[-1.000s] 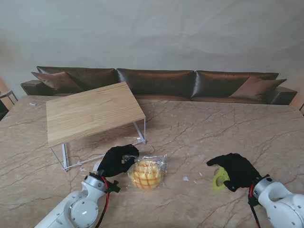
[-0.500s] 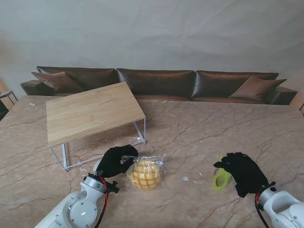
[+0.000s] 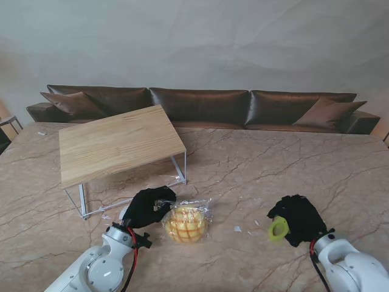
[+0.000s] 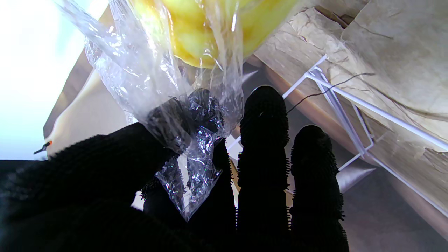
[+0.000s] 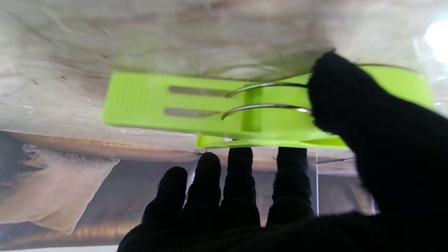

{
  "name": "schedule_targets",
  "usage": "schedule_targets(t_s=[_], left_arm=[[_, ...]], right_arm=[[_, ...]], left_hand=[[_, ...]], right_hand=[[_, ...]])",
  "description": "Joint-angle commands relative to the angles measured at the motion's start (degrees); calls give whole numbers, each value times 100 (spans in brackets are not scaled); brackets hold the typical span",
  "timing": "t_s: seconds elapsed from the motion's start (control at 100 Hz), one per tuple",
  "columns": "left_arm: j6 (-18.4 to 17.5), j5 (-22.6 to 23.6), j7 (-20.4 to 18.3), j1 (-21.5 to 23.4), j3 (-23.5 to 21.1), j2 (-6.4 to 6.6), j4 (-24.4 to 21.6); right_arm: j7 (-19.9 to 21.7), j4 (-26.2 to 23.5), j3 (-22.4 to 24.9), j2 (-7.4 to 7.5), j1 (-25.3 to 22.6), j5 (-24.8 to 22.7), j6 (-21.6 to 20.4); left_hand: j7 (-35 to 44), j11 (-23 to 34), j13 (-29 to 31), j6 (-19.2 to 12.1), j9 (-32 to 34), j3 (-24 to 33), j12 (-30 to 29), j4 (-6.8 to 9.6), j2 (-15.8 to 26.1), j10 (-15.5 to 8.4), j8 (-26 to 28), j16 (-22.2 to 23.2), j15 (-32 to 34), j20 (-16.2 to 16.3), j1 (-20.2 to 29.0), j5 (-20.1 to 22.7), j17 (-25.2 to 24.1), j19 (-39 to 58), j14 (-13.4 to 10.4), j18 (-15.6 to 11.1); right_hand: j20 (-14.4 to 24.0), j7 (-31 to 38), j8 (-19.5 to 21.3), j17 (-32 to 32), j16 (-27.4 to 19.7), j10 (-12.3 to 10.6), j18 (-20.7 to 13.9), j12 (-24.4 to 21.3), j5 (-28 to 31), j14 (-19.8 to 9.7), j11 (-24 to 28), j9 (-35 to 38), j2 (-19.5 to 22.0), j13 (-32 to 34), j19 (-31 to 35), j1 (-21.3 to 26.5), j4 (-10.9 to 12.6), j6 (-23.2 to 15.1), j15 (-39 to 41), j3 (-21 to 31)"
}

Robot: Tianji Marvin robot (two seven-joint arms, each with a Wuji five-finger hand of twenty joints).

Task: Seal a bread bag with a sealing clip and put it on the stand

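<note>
A clear bag holding a yellow round bread [image 3: 187,222] lies on the marble table near me. My left hand [image 3: 148,206] is shut on the bag's twisted neck [image 4: 182,140], pinched between thumb and forefinger. A lime-green sealing clip [image 3: 278,229] sits in my right hand [image 3: 298,219], to the right of the bag. The right wrist view shows the clip [image 5: 210,108] between the thumb [image 5: 353,115] on one side and the other fingers beneath. The wooden-topped stand [image 3: 118,143] with white wire legs is beyond my left hand.
A brown sofa [image 3: 200,106] runs along the table's far edge. Small white scraps [image 3: 238,229] lie on the marble between bag and clip. The stand's wire leg [image 4: 336,101] passes close by my left fingers.
My right hand has come down around the green clip, close to the table, shifting a little toward the left. The left hand keeps holding the bag's neck.
</note>
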Motion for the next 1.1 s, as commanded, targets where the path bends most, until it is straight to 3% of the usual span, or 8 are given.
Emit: schedule_targets(t_s=[0.0,0.09,0.21,0.33,0.53,0.71,0.77,1.09], left_arm=[[-2,-8,-15,60,-11,-7,-40],[-5,-2,7,64,-21,-10,-34],[-17,-16,-8,73,-41,-8,-31],[-36,-29,-18,85,-72,-7,-24],[-70,-59,-64,115,-152,1,-33],[-93,-72,-68,114,-164,-1,-22],[-101,-74,-67,112,-158,-2,-18],[-108,-58,-62,105,-127,-1,-35]], right_arm=[[-70,3,-101,-87,113,-33,48],[-212,137,-400,-113,330,69,291],[-442,361,-874,-160,665,252,672],[-474,440,-1220,-189,890,359,967],[-337,302,-1196,-196,901,416,875],[-244,-21,-786,-164,595,190,642],[-232,-70,-653,-152,505,107,574],[-174,41,-351,-108,383,26,207]], left_hand=[[496,449,124,-375,289,136,168,346,426,-549,223,109,4,-35,159,202,-61,191,-132,-86],[494,441,112,-367,278,123,169,344,427,-555,218,112,-3,-30,179,196,-80,186,-120,-91],[494,434,89,-376,269,100,171,338,436,-555,216,112,-20,-26,185,188,-92,178,-123,-89],[497,437,98,-374,279,104,170,342,439,-553,217,109,-23,-22,189,193,-87,177,-123,-89],[504,440,106,-389,285,93,172,346,440,-558,221,108,-21,-16,179,204,-74,181,-135,-93],[493,436,115,-391,294,103,166,350,440,-561,214,107,-16,-11,166,202,-66,184,-133,-97],[485,434,116,-397,291,96,166,348,451,-563,211,106,-14,-11,161,191,-70,182,-135,-96],[471,416,110,-417,281,70,168,340,472,-563,207,102,-20,-6,153,180,-78,176,-141,-111]], right_hand=[[289,279,511,-235,279,-72,134,172,405,102,371,309,164,11,468,-323,-90,-286,412,-91],[669,492,1059,-298,713,-142,318,396,790,212,838,698,372,17,741,-512,-97,-365,930,-213],[1100,367,1230,-328,1074,-149,411,702,775,277,1092,869,655,79,745,-956,-136,-97,1231,-467],[1645,-468,352,-337,1090,-61,460,483,146,326,694,603,844,19,428,-1345,-130,636,1017,-705],[1167,-723,-479,-248,-79,-33,68,-104,-642,-189,-312,204,590,214,-192,-1565,-194,1094,-310,-609],[885,-605,-467,-164,-203,-71,-122,-146,-372,-182,-417,524,286,546,-165,-1563,-236,1027,-458,-483],[726,-488,-392,-163,-197,-89,-146,-128,-231,-164,-426,654,-153,673,123,-1696,-316,946,-457,-129],[479,-65,-104,-136,-156,-210,-225,-83,197,-186,-347,1025,-377,1028,224,-1516,-329,566,-378,-20]])
